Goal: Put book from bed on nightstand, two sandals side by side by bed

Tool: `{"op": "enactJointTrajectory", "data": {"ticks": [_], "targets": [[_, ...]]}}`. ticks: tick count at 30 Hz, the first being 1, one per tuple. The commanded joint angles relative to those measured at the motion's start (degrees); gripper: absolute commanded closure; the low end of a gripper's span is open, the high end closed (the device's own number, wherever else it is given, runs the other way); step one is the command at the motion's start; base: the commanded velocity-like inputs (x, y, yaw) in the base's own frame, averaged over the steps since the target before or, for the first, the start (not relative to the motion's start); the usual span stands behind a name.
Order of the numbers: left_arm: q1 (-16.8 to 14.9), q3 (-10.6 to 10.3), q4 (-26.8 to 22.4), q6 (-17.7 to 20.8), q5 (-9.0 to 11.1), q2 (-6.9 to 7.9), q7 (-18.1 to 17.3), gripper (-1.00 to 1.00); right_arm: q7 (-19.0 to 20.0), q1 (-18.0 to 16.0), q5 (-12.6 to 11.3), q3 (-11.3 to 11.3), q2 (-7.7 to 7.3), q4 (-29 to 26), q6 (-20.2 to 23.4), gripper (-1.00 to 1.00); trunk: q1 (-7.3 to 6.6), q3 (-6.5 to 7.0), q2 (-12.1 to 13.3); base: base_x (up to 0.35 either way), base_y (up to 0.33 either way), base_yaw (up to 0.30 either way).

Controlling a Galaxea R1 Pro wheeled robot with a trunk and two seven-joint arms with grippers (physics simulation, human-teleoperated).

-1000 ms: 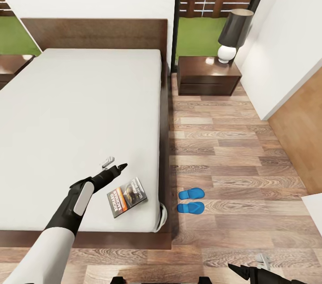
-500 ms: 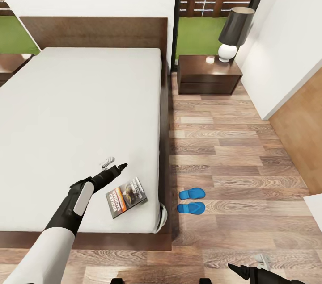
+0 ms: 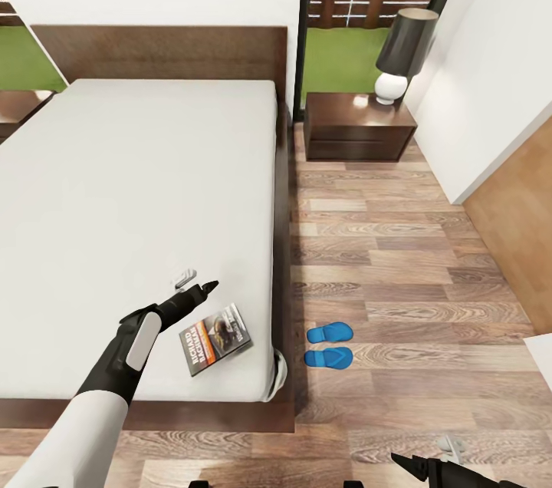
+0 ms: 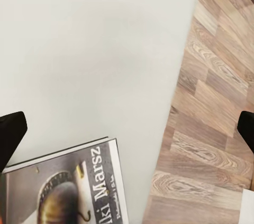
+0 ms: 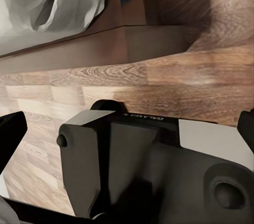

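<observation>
Book: while my left tool (image 3: 193, 282) hangs over the mattress, the book (image 3: 215, 337) lies flat on the bed (image 3: 138, 181) at the lower centre of the head frame, close to the foot corner and just below-right of the fingertips — not touching them.
Left tool: spread wide, holding nothing; in the left wrist view both dark tips (image 4: 11, 135) sit at the frame's edges with the cover's corner (image 4: 63, 187) low between them.
Right tool: at the lower right edge of the head frame (image 3: 448, 451), over the floor; I cannot tell how far its fingers are parted.
Handling: a thin paperback, light I judge, stiff enough across the spine but floppy at the open edge; the glossy cover may slide on the sheet.
Hold: I would pinch across a free edge near the spine, pressing into the soft mattress to get a finger under.
Sandals: the two sandals (image 3: 330, 344) lie side by side on the floor beside the bed, lower centre-right.
Nightstand: the nightstand (image 3: 357, 127) stands upper right, under a lamp (image 3: 404, 54) — well apart from the book.
</observation>
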Motion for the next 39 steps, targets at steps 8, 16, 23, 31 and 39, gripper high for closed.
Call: {"op": "enactJointTrajectory", "data": {"ticks": [8,16,23,31,39], "targets": [[-0.03,0.15,-0.03,0.42,0.25,-0.02,-0.14,-1.00,0.34,-0.03,0.22,-0.44,0.04,-0.04,0.60,-1.00,1.77,-1.48,-3.25,0.000,0.000,0.000],[-0.03,0.15,-0.03,0.42,0.25,-0.02,-0.14,-1.00,0.34,-0.03,0.22,-0.44,0.04,-0.04,0.60,-1.00,3.52,-2.91,-6.46,0.000,0.000,0.000],[-0.03,0.15,-0.04,0.42,0.25,-0.02,-0.14,-1.00,0.35,-0.03,0.22,-0.44,0.04,-0.04,0.60,-1.00,5.06,-4.17,-9.26,0.000,0.000,0.000],[-0.03,0.15,-0.03,0.42,0.25,-0.02,-0.14,-1.00,0.34,-0.03,0.22,-0.44,0.04,-0.04,0.60,-1.00,6.82,-5.61,-12.47,0.000,0.000,0.000],[-0.03,0.15,-0.04,0.42,0.25,-0.02,-0.14,-1.00,0.35,-0.03,0.22,-0.44,0.04,-0.04,0.60,-1.00,8.57,-7.04,-15.68,0.000,0.000,0.000]]}}
